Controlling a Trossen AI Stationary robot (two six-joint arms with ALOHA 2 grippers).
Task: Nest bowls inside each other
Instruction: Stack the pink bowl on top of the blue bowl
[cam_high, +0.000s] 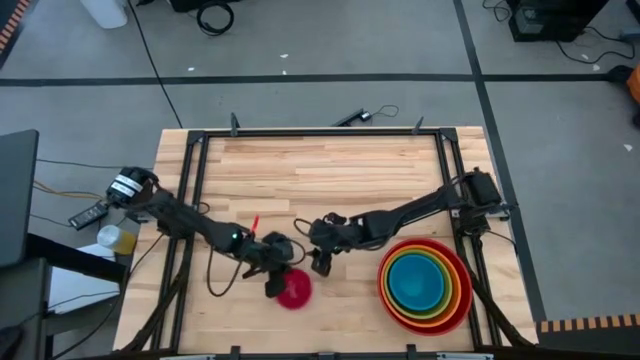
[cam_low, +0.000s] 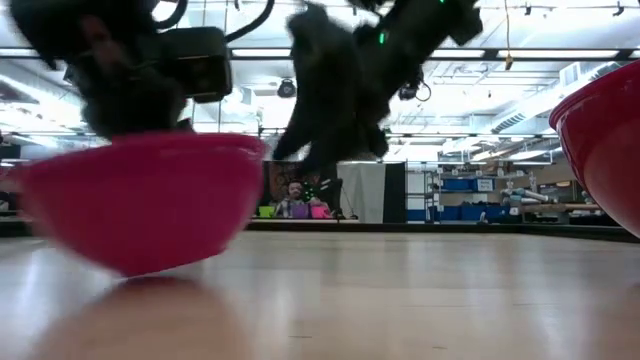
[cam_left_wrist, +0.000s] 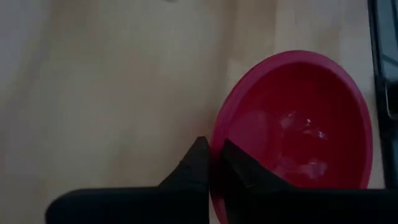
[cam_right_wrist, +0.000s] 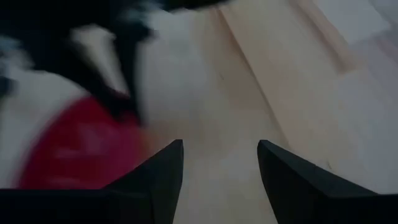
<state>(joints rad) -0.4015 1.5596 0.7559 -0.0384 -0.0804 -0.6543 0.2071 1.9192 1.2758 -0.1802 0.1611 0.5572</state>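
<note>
A magenta bowl is near the table's front edge, left of the middle, its rim slightly tilted in the low view. My left gripper comes in from the left and is shut on the bowl's rim. My right gripper hangs open just beyond and to the right of the bowl, with nothing between its fingers. At the front right stands a nested stack of bowls: red outermost, then orange, yellow, green and teal inside. My left gripper pinches the magenta bowl's rim on the bowl's left side, one finger inside the bowl and one outside. The fingers slant down from the table's left. The bowl's underside is lifted off the table, its rim tilted.
A small red stick is attached to the left arm. Black frame rails run along the table's left, right and far sides. Bare wood fills the far half of the table.
</note>
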